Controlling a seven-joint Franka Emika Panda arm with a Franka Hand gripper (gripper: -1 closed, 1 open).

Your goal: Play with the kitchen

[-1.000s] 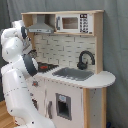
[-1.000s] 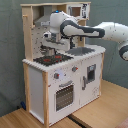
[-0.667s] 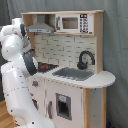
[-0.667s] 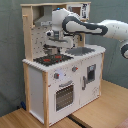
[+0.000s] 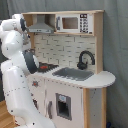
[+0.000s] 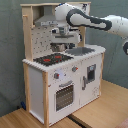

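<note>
Above the back of the stovetop (image 6: pixel 53 58), under the grey hood (image 6: pixel 48 21), the end effector (image 6: pixel 61 46) hangs from the white arm (image 6: pixel 90 19) that reaches in from the second exterior view's right. Its fingers point down toward the cooking surface, but whether they are spread or closed cannot be told. In the first exterior view the end effector is hidden behind the arm's own white body (image 5: pixel 17 75), which fills the first exterior view's left.

Around it stands the kitchen (image 6: pixel 62 75), a tall white and light-wood toy unit that takes up the middle of both exterior views. The black-and-red stovetop lies on the counter just beside the grey sink (image 5: pixel 73 73), and a black faucet (image 5: pixel 85 59) curves up behind the sink. A dotted backsplash (image 5: pixel 62 49) runs along the back wall. A toy microwave (image 5: pixel 73 23) sits in the upper shelf beside the hood. On the front are two knobs (image 6: pixel 65 73) above the oven door (image 6: pixel 64 95). The kitchen stands on a wooden desk (image 6: pixel 107 107).
</note>
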